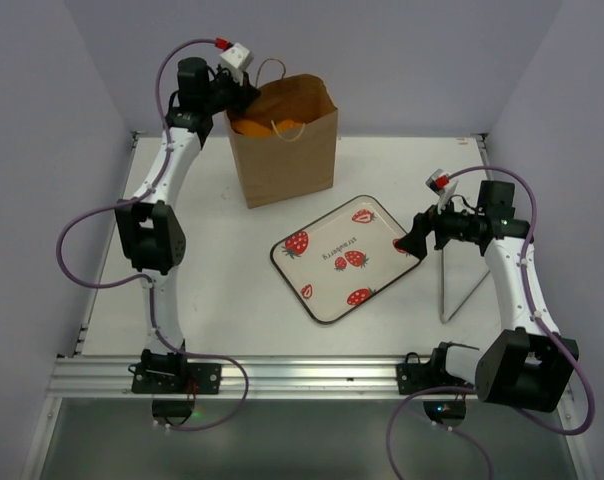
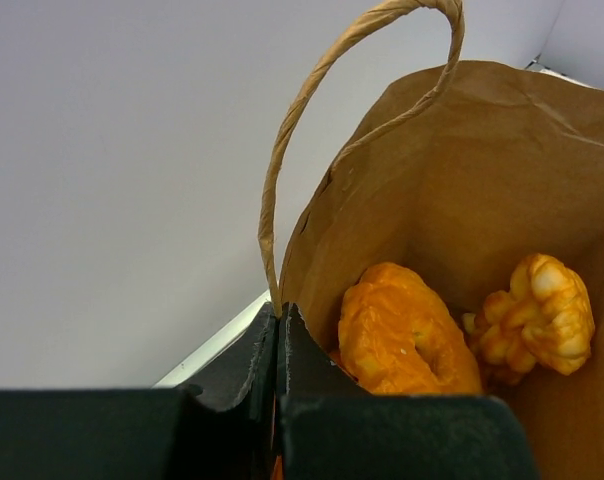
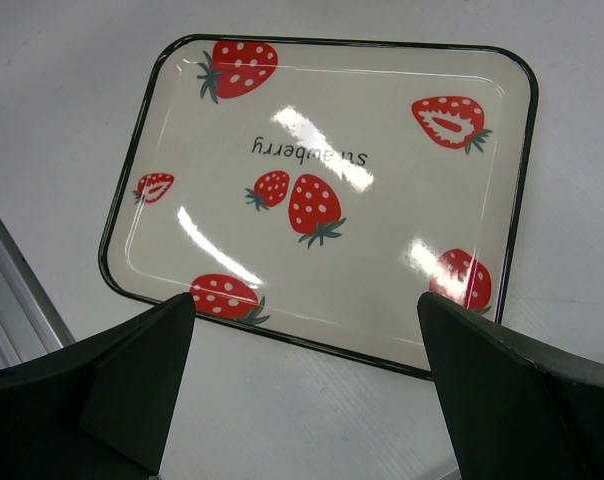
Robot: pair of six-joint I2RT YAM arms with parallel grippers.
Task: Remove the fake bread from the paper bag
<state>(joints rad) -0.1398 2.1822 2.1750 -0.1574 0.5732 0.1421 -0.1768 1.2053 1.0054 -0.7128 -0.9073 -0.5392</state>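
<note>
brown kraft paper forms the paper bag (image 1: pixel 282 140), seen from the overhead camera standing upright toward the far left of the white table (image 1: pixel 212 290). its mouth is open, and the orange fake bread (image 1: pixel 267 127) shows inside, below the rim. the left gripper (image 1: pixel 244 95) sits at the bag's upper left edge, beside one loop handle (image 1: pixel 272 68). a strawberry tray (image 1: pixel 382 250) lies flat near the table's middle, turned at an angle and apart from the bag. the right gripper (image 1: pixel 414 243) hangs just over the tray's right edge.

left wrist view: the left gripper (image 2: pixel 281 315) has its two black fingers (image 2: pixel 247 355) pressed together with only a thin slit between them. the bag's rim runs into that slit at the foot of the loop handle (image 2: pixel 312 110), so the jaws are clenched on the paper bag (image 2: pixel 462 170). inside the bag, a ring doughnut (image 2: pixel 407 330) lies close to the fingers, and a braided loaf (image 2: pixel 537 315) rests to its right against the paper wall. both pieces are glossy orange and are inside the bag.

right wrist view: the right gripper (image 3: pixel 304 300) is released, its fingers (image 3: pixel 112 380) spread wide and grasping nothing. between and beyond them lies the strawberry tray (image 3: pixel 522 150), white with a dark rim, red berries and the printed word "strawberry", resting on the table (image 3: pixel 62 100).
</note>
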